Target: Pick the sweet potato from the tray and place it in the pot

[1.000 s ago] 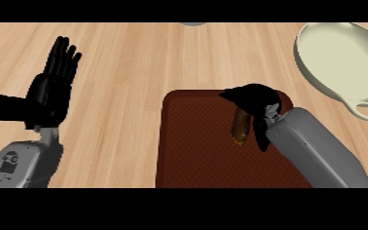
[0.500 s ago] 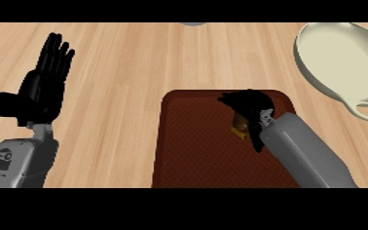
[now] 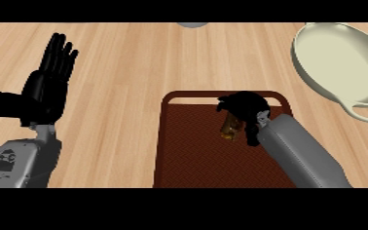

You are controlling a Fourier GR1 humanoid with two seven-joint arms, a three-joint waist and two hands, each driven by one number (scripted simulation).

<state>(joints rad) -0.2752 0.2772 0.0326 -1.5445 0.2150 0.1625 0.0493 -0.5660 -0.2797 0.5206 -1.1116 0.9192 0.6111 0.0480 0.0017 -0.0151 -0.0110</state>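
Over your dark red rectangular tray (image 3: 193, 152), your right hand (image 3: 246, 107) is curled round the brown sweet potato (image 3: 230, 126); left hand (image 3: 45, 87) rests open, fingers up.

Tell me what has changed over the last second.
The right hand has edged left and curled closer round the far end of the sweet potato, which is still over the tray. The left hand stays open at the left; the pot has not moved.
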